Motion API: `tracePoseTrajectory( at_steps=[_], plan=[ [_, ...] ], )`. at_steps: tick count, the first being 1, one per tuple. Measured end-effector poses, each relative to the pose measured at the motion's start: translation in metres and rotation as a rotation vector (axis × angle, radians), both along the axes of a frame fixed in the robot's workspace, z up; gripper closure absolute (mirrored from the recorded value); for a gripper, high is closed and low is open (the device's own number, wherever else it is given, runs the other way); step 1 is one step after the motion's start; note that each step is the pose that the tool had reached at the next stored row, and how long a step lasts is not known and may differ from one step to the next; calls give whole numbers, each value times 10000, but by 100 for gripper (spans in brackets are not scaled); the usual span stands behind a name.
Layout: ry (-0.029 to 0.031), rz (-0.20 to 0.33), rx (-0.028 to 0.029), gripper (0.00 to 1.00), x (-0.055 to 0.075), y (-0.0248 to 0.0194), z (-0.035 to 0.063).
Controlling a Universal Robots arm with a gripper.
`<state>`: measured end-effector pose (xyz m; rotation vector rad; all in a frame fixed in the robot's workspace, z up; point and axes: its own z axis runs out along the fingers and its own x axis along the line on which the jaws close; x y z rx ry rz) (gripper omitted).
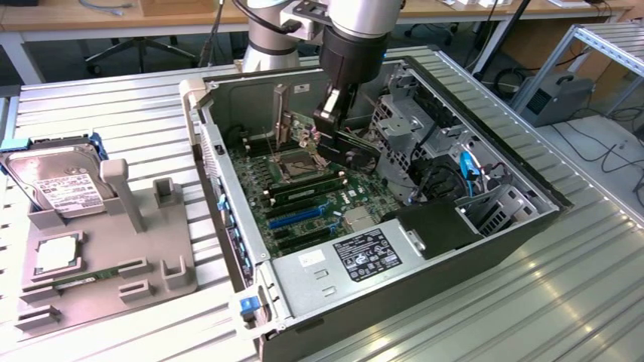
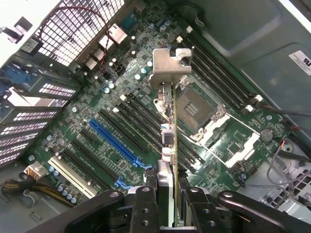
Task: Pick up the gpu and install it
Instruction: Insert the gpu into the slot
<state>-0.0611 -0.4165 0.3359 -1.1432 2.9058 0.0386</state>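
Our claw (image 2: 168, 194) is partly closed. Its two fingers (image 2: 146, 208) press against either face of the graphics card (image 2: 169, 133), which it holds on edge inside the open computer case (image 1: 453, 279). From the wrist we see the card only as a thin line running away from the claw to the silvery bracket (image 2: 169, 68) at its far end, but the outside view shows one of its flat faces. Beneath the claw lies the green motherboard (image 2: 233, 141). Black slots sit just under the card, with a blue slot (image 2: 114, 141) off to one side and the bare processor socket (image 2: 197, 104) to the other. We cannot tell whether the card's lower edge touches a slot or hangs just above one. The fingers are cut off by the picture's edge. Well away from the claw, outside the case, a hard drive (image 1: 56, 185) stands in a grey holder (image 1: 116, 196) on the table (image 1: 121, 105).
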Motion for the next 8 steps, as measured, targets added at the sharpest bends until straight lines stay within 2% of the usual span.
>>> tracePoseTrajectory(
  at_steps=[8],
  plan=[
    [0, 111, 0, 73, 0, 0, 0]
  ],
)
